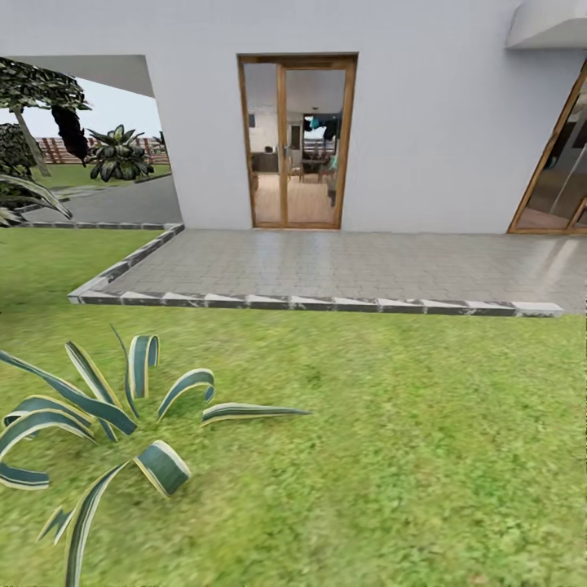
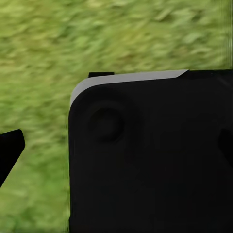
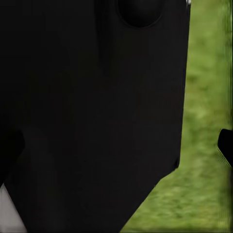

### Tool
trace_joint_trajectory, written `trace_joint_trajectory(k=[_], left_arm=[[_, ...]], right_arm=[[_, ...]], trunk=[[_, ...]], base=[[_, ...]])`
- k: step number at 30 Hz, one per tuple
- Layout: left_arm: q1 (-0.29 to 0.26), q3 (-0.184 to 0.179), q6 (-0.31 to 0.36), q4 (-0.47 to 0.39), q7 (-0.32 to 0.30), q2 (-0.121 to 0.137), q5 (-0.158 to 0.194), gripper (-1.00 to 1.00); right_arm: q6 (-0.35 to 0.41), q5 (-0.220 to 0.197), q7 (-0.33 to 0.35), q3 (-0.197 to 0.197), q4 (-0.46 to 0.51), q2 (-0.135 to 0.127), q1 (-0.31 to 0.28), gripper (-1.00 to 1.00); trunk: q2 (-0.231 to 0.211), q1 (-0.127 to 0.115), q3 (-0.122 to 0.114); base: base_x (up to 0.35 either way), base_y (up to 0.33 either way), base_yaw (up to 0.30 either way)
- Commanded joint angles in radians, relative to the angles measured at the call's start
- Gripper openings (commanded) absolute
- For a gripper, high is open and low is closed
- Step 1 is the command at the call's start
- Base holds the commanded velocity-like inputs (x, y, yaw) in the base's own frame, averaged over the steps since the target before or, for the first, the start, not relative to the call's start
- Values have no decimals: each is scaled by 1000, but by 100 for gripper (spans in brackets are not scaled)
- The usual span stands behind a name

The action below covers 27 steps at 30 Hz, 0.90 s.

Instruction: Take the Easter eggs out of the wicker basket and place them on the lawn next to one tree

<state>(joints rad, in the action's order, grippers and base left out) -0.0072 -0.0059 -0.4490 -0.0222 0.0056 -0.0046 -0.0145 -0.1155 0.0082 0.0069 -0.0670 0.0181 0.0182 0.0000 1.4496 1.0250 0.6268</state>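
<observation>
The lawn (image 1: 391,424) spreads across the lower half of the head view, up to a grey paved patio (image 1: 350,265). The three Easter eggs and the wicker basket are out of view. At the far left stands a tree (image 1: 31,140) with a slim pale trunk and a dark green crown, with a strip of brown slat fence (image 1: 55,150) behind it. In the left wrist view a dark fingertip (image 2: 10,148) sticks in over grass beside a black robot panel (image 2: 150,155). Likewise, a dark fingertip (image 3: 225,145) shows in the right wrist view next to black bodywork (image 3: 92,111).
A striped spiky-leaved plant (image 1: 98,416) sprawls on the grass at the near left. A dark green tree (image 1: 72,130) and a leafy shrub (image 1: 120,155) stand far left. The white house wall has a wood-framed glass door (image 1: 297,143). A stone kerb (image 1: 326,303) edges the patio.
</observation>
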Motion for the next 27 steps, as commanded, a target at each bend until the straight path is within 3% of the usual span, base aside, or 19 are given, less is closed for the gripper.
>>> trace_joint_trajectory(k=[1, 17, 27], left_arm=[[0, 0, -3, 1, 1, 0, -2, 100], [0, -1, -3, 1, 2, 1, -1, 100], [0, -1, -4, 1, 2, 2, -1, 100]], right_arm=[[-3, 1, 1, -7, 0, 0, 0, 100], [-3, 1, 1, -7, 0, 0, 0, 100], [-3, 0, 1, -7, 0, 0, 0, 100]], trunk=[[0, 0, 2], [0, 0, 22], [0, 0, 23]], base=[[30, -248, 0], [218, -135, 0], [75, -22, -23]])
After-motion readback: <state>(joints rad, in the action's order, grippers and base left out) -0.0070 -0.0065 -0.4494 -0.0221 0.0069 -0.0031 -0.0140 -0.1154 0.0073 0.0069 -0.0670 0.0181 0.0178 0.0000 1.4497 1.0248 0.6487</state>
